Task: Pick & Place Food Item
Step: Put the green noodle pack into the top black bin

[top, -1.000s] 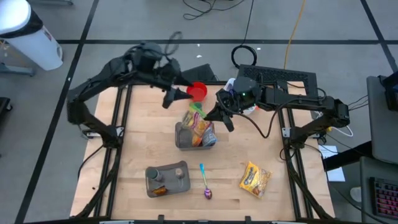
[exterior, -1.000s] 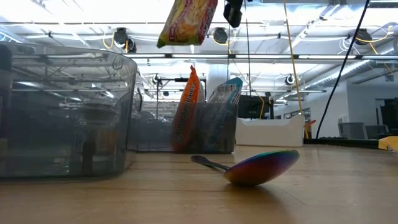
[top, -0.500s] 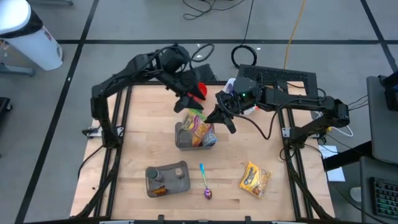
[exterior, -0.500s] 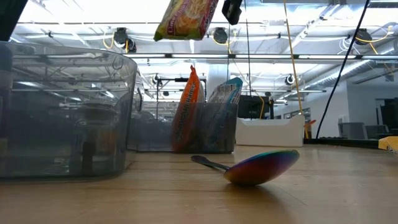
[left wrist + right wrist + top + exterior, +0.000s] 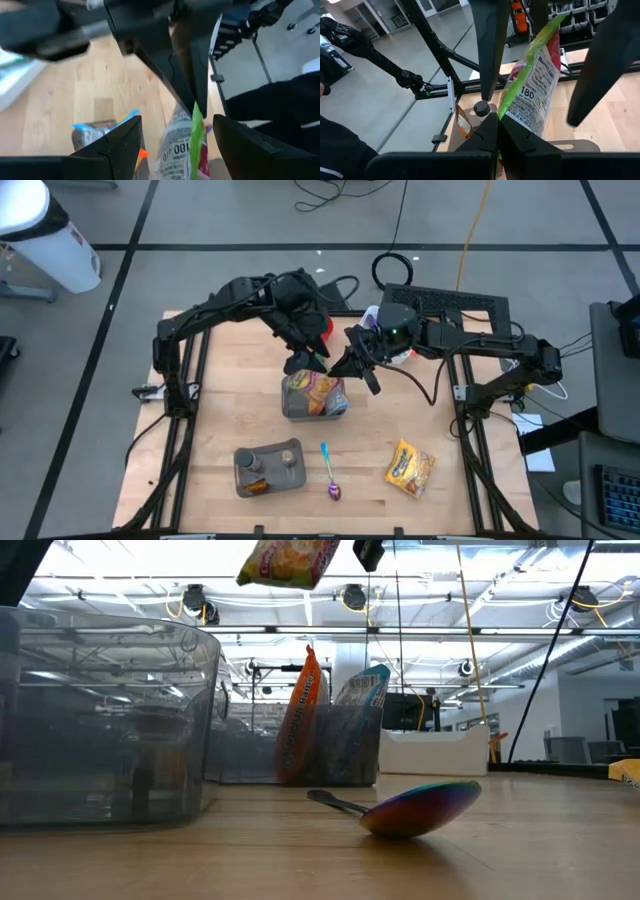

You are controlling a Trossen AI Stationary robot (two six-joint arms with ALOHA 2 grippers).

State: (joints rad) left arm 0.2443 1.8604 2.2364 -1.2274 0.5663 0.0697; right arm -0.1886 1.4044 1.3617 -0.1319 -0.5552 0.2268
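Observation:
A green, red and white food packet (image 5: 532, 85) hangs in the air above the grey bin (image 5: 290, 408), which holds other packets. My right gripper (image 5: 495, 125) is shut on it and shows at the top of the low view (image 5: 368, 552) beside the packet (image 5: 285, 560). My left gripper (image 5: 177, 120) is open. It has come in from the far left (image 5: 303, 363), and its fingers (image 5: 487, 45) stand on either side of the packet, apart from it as far as I can see. My right gripper pinches the packet's end nearest to it (image 5: 509, 116) between its two fingers. They come nearly level from the table's right side. The packet is lifted clear above the bin and stretches away from the fingers, tilted.
A second grey container (image 5: 268, 467) stands near the front left, filling the low view's left (image 5: 100, 720). A rainbow-coloured spoon (image 5: 330, 475) lies in front of the bin and a yellow packet (image 5: 410, 467) lies front right. A red bowl (image 5: 322, 326) is half hidden behind my left arm.
My left gripper has moved toward the table's right and near side and down, tipping its fingers downward. It has stayed open and now brackets the packet. The packet has tipped a little in my right gripper, which has kept its place.

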